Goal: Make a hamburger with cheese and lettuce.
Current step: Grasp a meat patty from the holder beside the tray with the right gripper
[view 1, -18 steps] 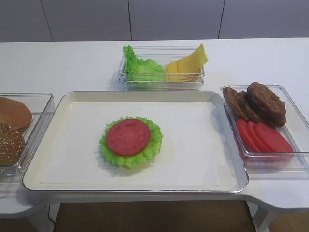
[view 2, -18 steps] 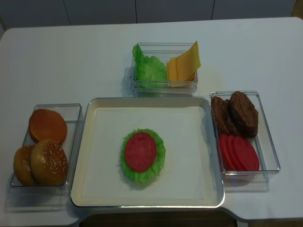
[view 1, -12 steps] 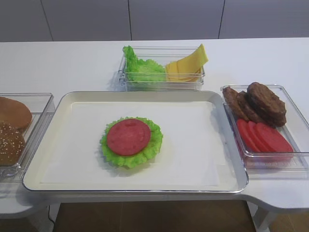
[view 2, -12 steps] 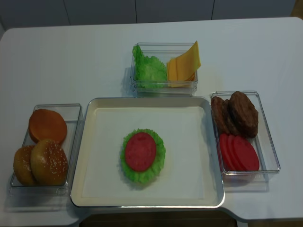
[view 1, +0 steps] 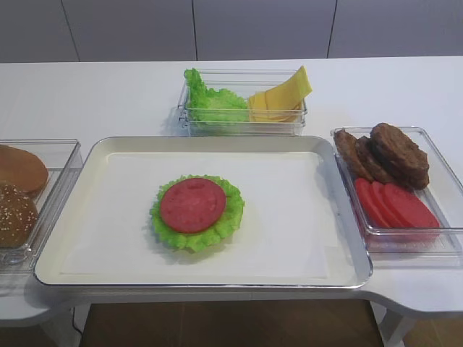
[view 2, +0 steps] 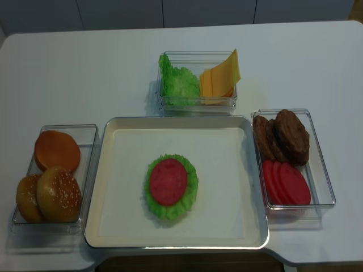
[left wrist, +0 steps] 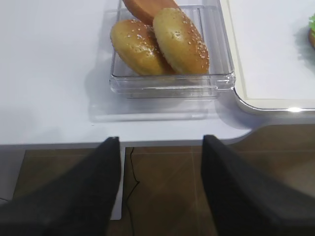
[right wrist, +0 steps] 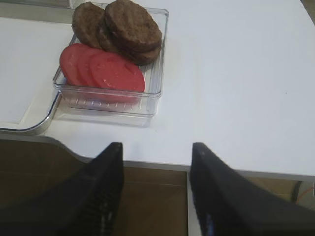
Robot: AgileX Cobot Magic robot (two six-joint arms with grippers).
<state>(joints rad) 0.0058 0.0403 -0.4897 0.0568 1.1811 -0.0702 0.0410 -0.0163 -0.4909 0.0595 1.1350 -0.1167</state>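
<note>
Right wrist view: both end effectors open, empty (no readable writing).

Beyond the black right gripper: red slices, dark brown patties; beyond the black left gripper: golden buns (white-speckled); on the cream tray: green ruffled lettuce, yellow cheese behind.

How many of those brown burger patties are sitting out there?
3. All three patties lean overlapping in the far half of the clear box right of the tray, behind the red slices. A fourth could be hidden under them.
</note>
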